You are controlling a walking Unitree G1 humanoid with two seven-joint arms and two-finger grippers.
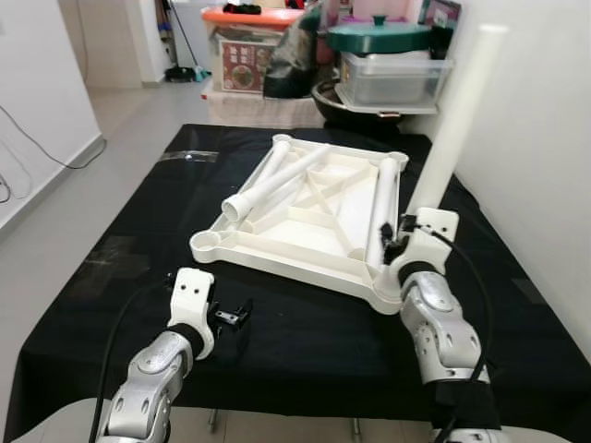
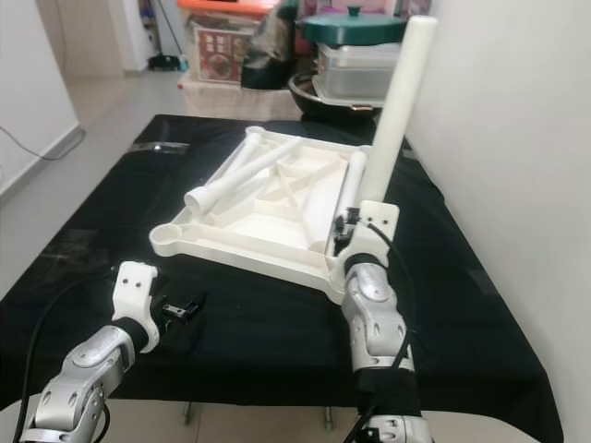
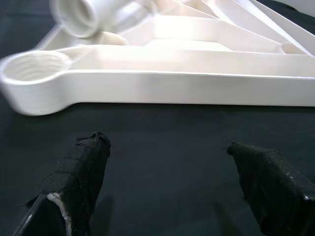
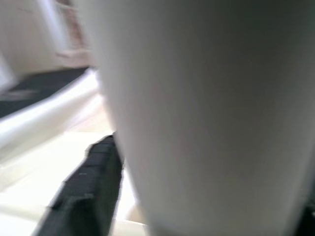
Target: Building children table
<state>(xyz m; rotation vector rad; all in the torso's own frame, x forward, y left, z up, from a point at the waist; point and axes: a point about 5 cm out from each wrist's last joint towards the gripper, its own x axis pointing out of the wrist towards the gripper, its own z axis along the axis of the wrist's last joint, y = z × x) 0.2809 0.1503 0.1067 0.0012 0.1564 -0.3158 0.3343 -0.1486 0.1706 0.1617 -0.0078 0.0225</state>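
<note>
An upside-down white plastic table top (image 1: 305, 235) lies on a black-covered table (image 1: 305, 341). My right gripper (image 1: 399, 236) is shut on a white table leg (image 1: 457, 120), held upright and slightly tilted over the near right corner socket. The right wrist view has this leg (image 4: 206, 118) close up beside one black finger (image 4: 88, 187). Three loose legs rest on the frame: one diagonal (image 1: 275, 181), one along the left side, one along the right side (image 1: 384, 205). My left gripper (image 1: 235, 317) hovers open over the cloth, short of the near left corner socket (image 3: 34, 73), its fingers (image 3: 78, 177) holding nothing.
Beyond the table's far end stand a clear plastic box (image 1: 388, 78) under a green lid (image 1: 379, 35) and an orange-lidded box (image 1: 245, 46). A white wall (image 1: 545, 138) runs close along the right. Tiled floor (image 1: 55, 212) lies to the left.
</note>
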